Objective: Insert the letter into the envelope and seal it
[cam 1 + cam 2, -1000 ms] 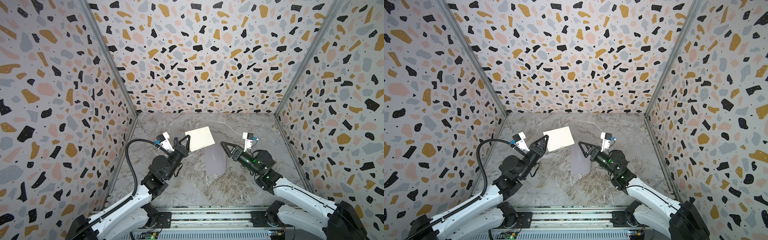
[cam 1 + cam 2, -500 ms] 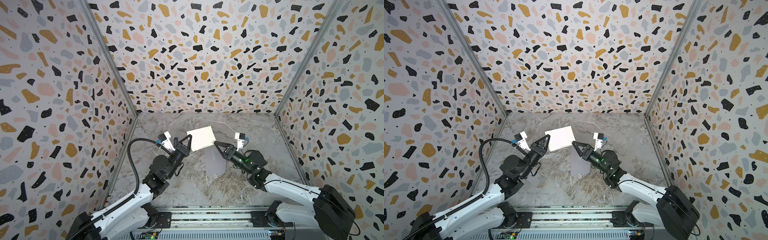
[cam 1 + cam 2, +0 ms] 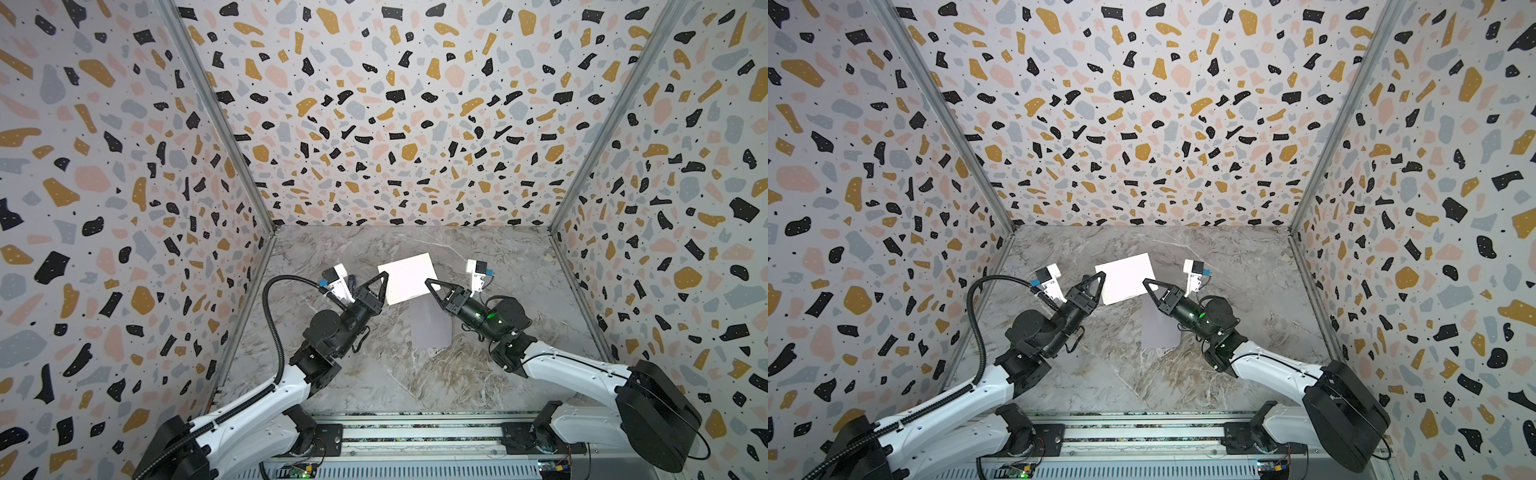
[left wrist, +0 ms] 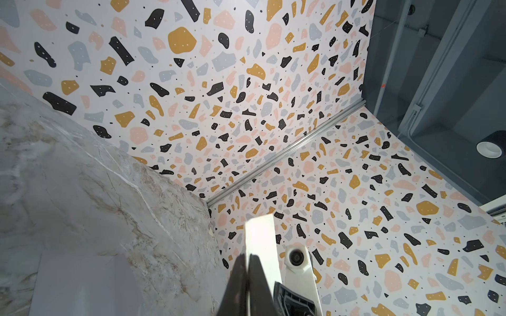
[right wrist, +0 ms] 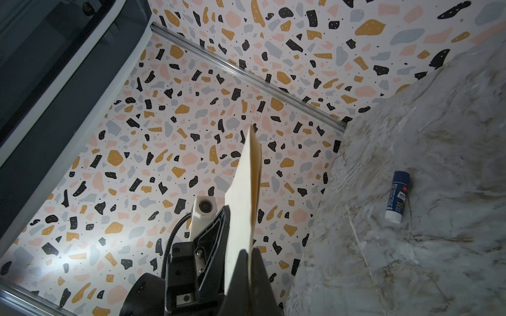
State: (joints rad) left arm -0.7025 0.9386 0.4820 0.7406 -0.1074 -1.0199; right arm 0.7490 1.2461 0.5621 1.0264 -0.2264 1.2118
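We're looking into a robot lab's test booth: speckled panel walls (image 3: 374, 124) joined by metal corner strips (image 3: 224, 124), a marble-print floor (image 3: 374, 382), left arm (image 3: 266, 395) and right arm (image 3: 573, 370) mounted on a metal rail (image 3: 415, 434). Over the walls, a dark ceiling (image 4: 451, 41) with pipes (image 4: 394, 54) and a round lamp (image 4: 490, 147).

no legible text, glue stick (image 5: 397, 197) label too blurred

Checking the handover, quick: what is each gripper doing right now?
Left gripper: closed, holding the letter.
Right gripper: closed, holding the letter too.
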